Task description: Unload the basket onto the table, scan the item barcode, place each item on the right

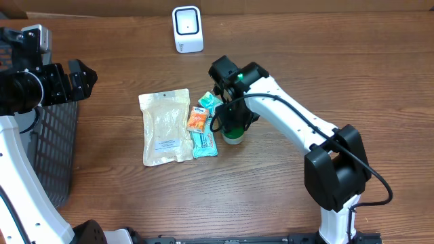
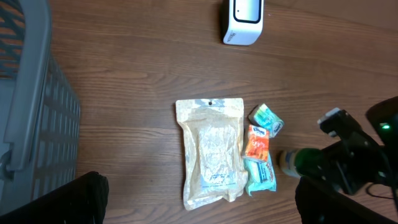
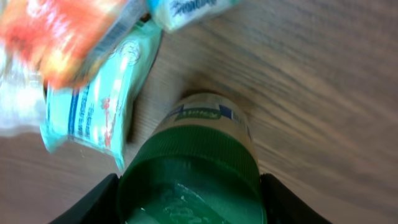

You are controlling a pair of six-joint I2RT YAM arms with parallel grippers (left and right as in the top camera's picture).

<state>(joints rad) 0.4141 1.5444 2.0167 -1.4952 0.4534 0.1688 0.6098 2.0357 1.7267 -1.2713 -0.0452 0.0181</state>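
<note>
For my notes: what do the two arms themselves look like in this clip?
Both arms have white tubular links joined by chunky black joint housings. The right arm has a thin black cable running along it and looping near its base, and a lit green light at its wrist. The left arm has a light grey box near its wrist.

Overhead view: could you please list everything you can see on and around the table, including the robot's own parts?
table: one, brown wood, under everything
scanner: one, white, far edge
basket: one, dark grey mesh, left edge
pouch: one, beige, centre, lying flat
orange packet: one, orange, right of the pouch
teal packets: two, teal, beside the orange packet
jar: one, green lid, right of the packets
left gripper: one, black, open, by the basket
right gripper: one, black, fingers against the jar's lid
</note>
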